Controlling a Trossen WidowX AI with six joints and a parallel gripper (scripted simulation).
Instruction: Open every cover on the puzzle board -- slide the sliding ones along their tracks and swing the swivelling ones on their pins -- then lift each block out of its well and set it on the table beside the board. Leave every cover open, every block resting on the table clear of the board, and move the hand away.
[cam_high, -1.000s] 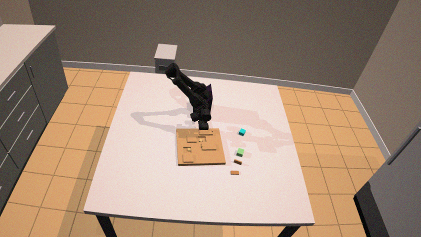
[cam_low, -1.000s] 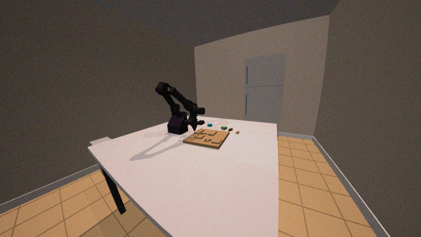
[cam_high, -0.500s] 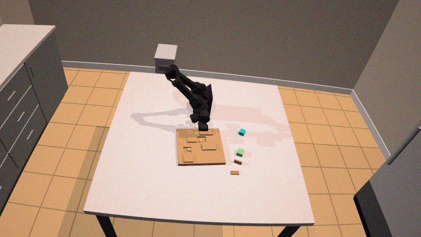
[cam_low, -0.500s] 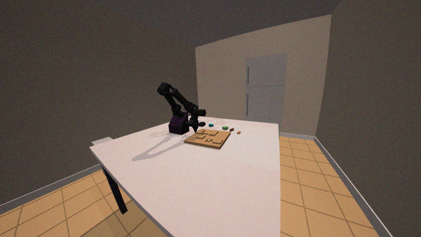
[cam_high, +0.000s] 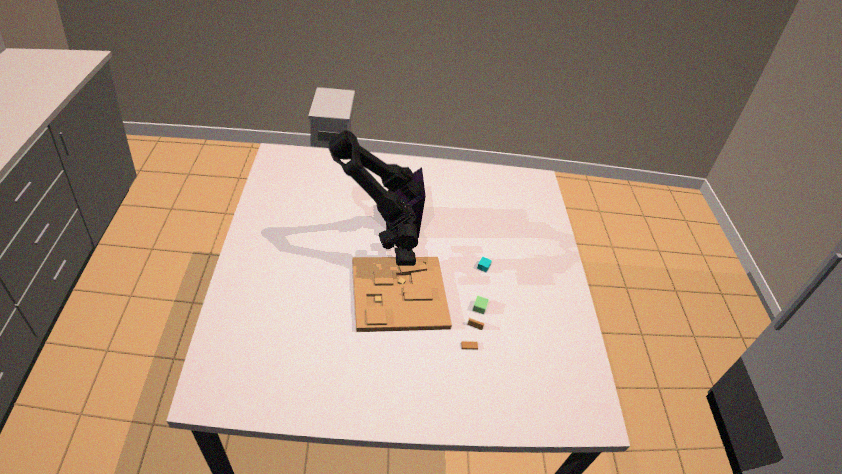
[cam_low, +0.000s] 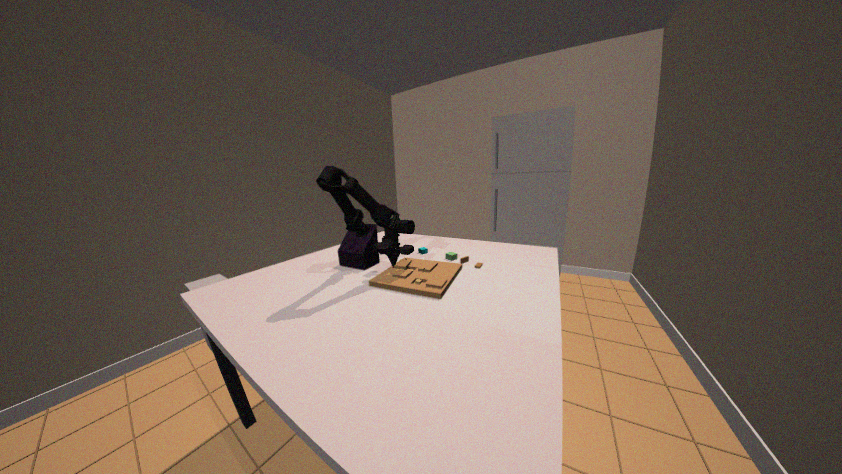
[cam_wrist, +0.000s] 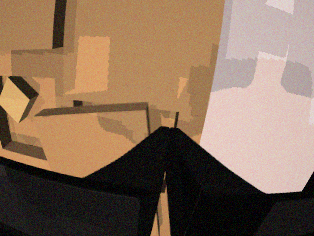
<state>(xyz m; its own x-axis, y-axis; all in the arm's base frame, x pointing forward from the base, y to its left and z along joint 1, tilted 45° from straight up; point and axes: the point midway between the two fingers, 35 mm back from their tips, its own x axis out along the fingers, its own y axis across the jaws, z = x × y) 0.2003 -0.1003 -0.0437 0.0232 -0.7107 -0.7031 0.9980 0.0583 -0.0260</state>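
Note:
The wooden board (cam_high: 412, 315) (cam_low: 406, 286) (cam_wrist: 150, 40) carries several raised covers. The back cover (cam_high: 413, 268) (cam_wrist: 85, 132) sits skewed. Others are a left-middle cover (cam_high: 383, 281), a right cover (cam_high: 418, 292) and a front-left cover (cam_high: 377, 317). A yellowish block (cam_high: 401, 280) (cam_wrist: 15, 100) sits turned in an open well; another small block (cam_high: 378, 298) is in the left well. A cyan block (cam_high: 484, 264) (cam_low: 423, 250) and a green block (cam_high: 480, 305) (cam_low: 451, 256) rest on the table. My gripper (cam_low: 394, 263) (cam_wrist: 168, 136) is shut and empty, low at the back cover's end; contact is unclear.
Two small brown pieces, one nearer the board (cam_high: 475, 323) (cam_low: 464, 259) and one farther forward (cam_high: 469, 345) (cam_low: 478, 265), lie on the table (cam_high: 294, 376) to the right of the board. The arm reaches in from behind the board and shades its back.

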